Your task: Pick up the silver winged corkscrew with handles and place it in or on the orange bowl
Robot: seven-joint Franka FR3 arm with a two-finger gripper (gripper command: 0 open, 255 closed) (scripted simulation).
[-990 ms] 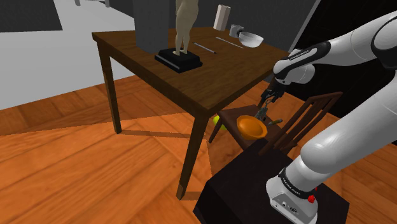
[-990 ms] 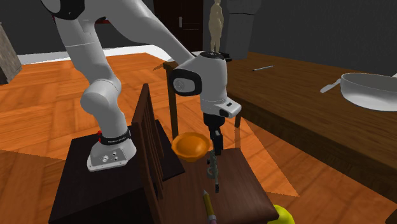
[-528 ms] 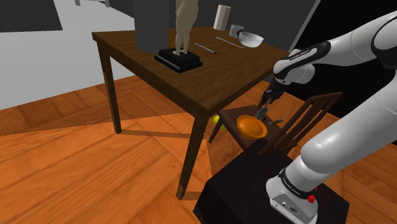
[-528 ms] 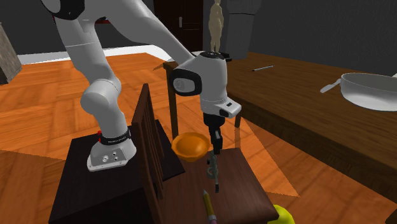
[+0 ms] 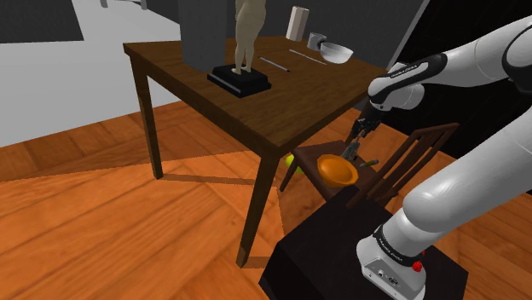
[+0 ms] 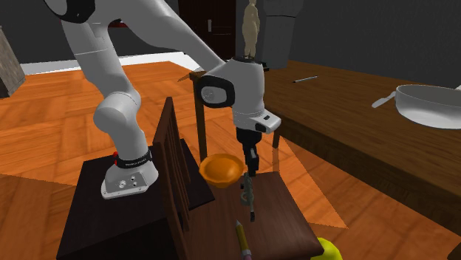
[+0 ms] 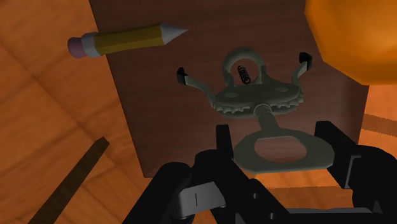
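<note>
Small lettering runs round the arm's base collar in the shoulder view, too small to read. No other writing can be read.

The winged corkscrew point(image 7: 261, 98) is dull grey metal. It has two toothed gear hubs, two thin wings spread outward with black tips, a dark spiral worm inside a round collar, and a flat oval loop handle. It lies flat on the dark, smooth wooden seat of a chair point(image 6: 277, 218), with the loop end near one seat edge.

The black tool point(image 7: 277, 137) comes down over that end. Its fingers point(image 7: 222, 145) are set narrow, one at each side of the loop, and appear to press against it.

The orange bowl point(image 7: 356, 38) is round, glossy and plain, and sits on the same seat just beside one wing tip, not touching it. A yellow hexagonal pencil point(image 7: 121, 39) with a pink eraser and a grey point lies apart from the other wing, close to the far seat edge. Between pencil and corkscrew the seat is bare wood.

In the second exterior view the slatted chair back point(image 6: 171, 166) rises close beside the bowl. The dark wooden tabletop point(image 6: 347, 103) overhangs on the other side and carries a pale shallow bowl point(image 6: 432, 103) and a tan figurine point(image 6: 251, 29). The floor is orange planks.
</note>
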